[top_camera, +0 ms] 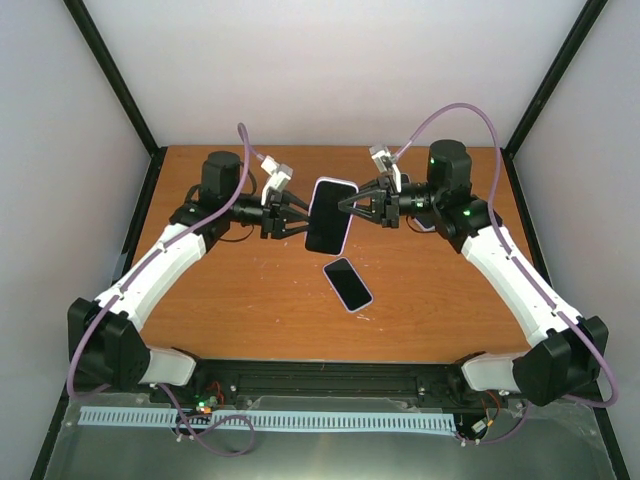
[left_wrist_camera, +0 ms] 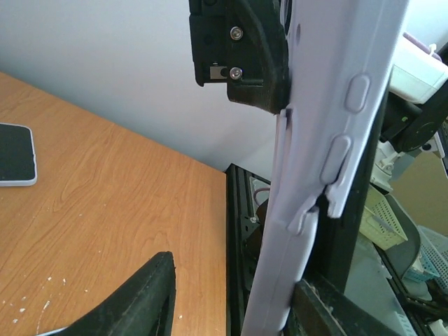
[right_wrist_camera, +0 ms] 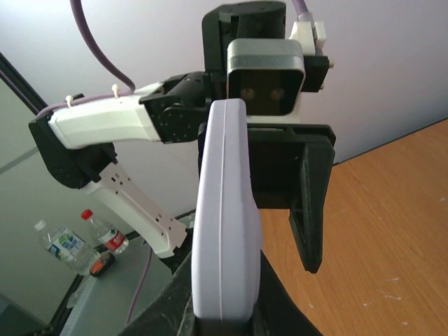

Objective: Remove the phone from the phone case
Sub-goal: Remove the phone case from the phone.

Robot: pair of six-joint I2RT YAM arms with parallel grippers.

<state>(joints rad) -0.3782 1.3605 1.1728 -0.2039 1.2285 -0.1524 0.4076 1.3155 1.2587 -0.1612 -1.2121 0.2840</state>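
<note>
Currently our right claw [top_camera: 352,207] pinches the lavender phone case [top_camera: 331,215] by one edge, while our left claw [top_camera: 293,217] stands part-open against the other. Another phone [top_camera: 348,283] lies below both. So thin a pinch could let the case twist free and drop onto it.

A warm orange-brown wooden tabletop [top_camera: 250,300] sits inside a booth of plain pale grey wall panels [top_camera: 340,70], joined at the back corners by black frame posts [top_camera: 113,75], under soft, even light. Along the near edge run a black rail [top_camera: 330,375] and a white slotted strip [top_camera: 300,421]. Outside the booth, two plastic water bottles [right_wrist_camera: 105,234] stand on a grey surface, and pale mesh baskets [left_wrist_camera: 386,218] sit low down.
</note>
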